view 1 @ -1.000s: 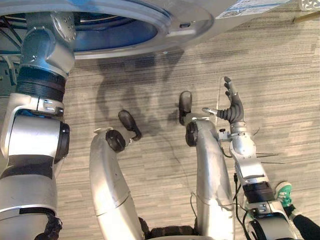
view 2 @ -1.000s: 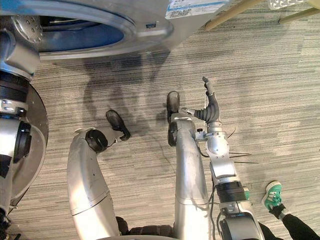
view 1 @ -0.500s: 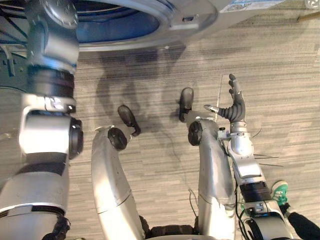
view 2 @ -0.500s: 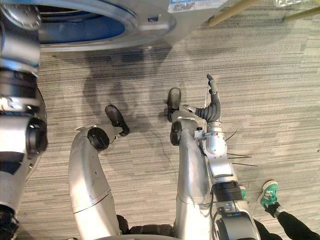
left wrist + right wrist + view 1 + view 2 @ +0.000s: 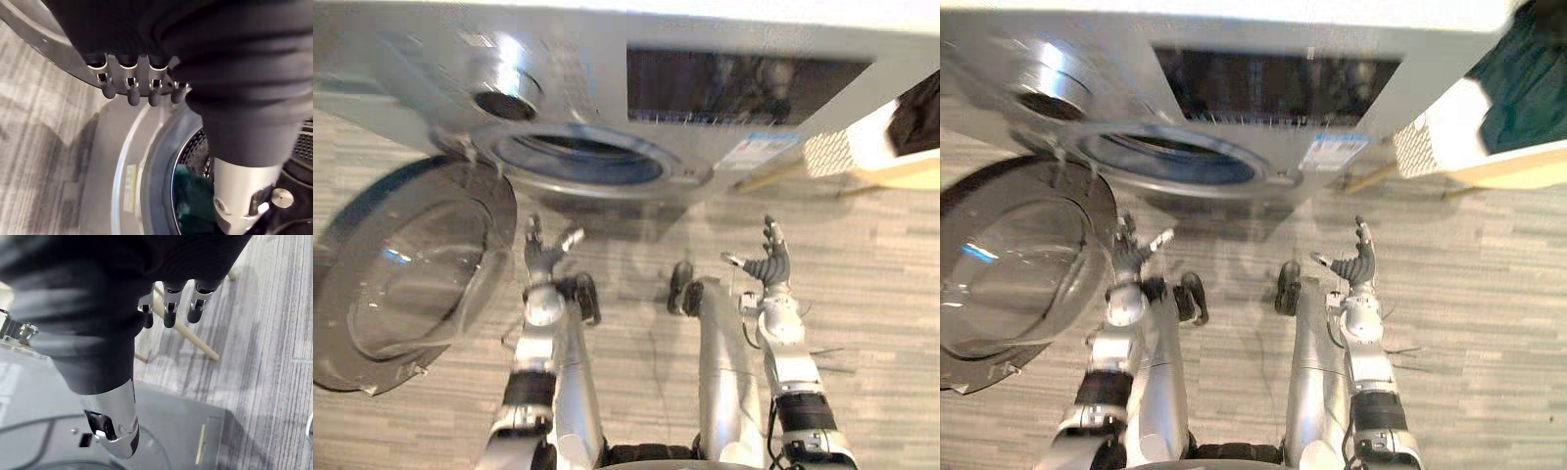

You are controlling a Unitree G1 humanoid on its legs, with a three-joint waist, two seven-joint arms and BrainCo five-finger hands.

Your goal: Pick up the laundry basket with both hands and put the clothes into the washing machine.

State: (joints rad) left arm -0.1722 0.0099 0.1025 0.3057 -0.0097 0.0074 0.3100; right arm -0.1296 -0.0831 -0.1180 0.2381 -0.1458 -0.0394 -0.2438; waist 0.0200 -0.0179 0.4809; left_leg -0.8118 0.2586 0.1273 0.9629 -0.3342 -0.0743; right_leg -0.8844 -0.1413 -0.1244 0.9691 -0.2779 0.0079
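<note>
The washing machine (image 5: 578, 69) stands at the far side of the wooden floor (image 5: 881, 274). Its round door (image 5: 401, 274) is swung fully open to the robot's left, so the drum opening (image 5: 578, 160) is free. In the left wrist view, a dark green cloth (image 5: 188, 196) lies inside the drum, just behind the rim.

The laundry basket (image 5: 1435, 132) is white with small holes. It rests on a light wooden chair (image 5: 1518, 166) just beside the machine, on the robot's right, well apart from both hands. Dark green clothes (image 5: 1528, 83) lie in it and rise above its rim.

The left hand (image 5: 541, 259) is raised in front of the machine, below the opening and near the edge of the door. Its fingers (image 5: 128, 93) are straight and a little spread, and they hold nothing. The right hand (image 5: 771, 266) is raised at the same height, nearer to the basket's side. Its fingers (image 5: 168, 316) are also straight and apart, with the thumb held away, and it is empty. Past them, the slanted wooden legs (image 5: 188, 335) of the chair show on the floor.
</note>
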